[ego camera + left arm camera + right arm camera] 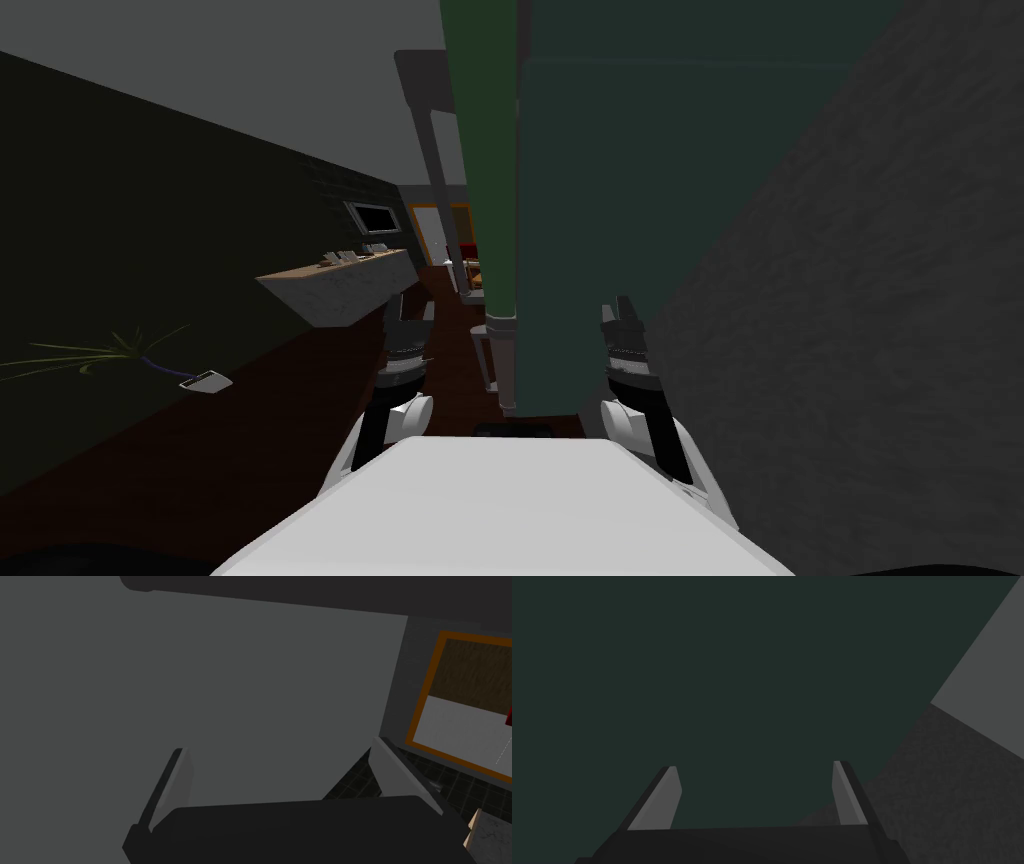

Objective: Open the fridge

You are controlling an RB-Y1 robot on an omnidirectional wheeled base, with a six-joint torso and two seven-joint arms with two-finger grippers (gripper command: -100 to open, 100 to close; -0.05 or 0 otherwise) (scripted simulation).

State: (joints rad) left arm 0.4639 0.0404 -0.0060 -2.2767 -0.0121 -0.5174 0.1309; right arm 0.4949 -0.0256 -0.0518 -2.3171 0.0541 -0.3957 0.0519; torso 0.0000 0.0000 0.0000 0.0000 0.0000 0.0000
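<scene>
Right wrist view: right gripper [754,766], spread, faces green fridge [737,666]; left gripper [278,746] spread too.

Looks like a home, kitchen end of it. There's a tall dark green fridge [590,230] right up front, and a counter [335,290] with a tan top and pale stone-look sides running along the dark left wall, small items sitting on it under a wall-mounted screen [370,217]. Dark wood floor [250,440] runs down the middle, a spiky houseplant [95,355] by the wall, and an orange-framed opening [467,706] further back.
</scene>
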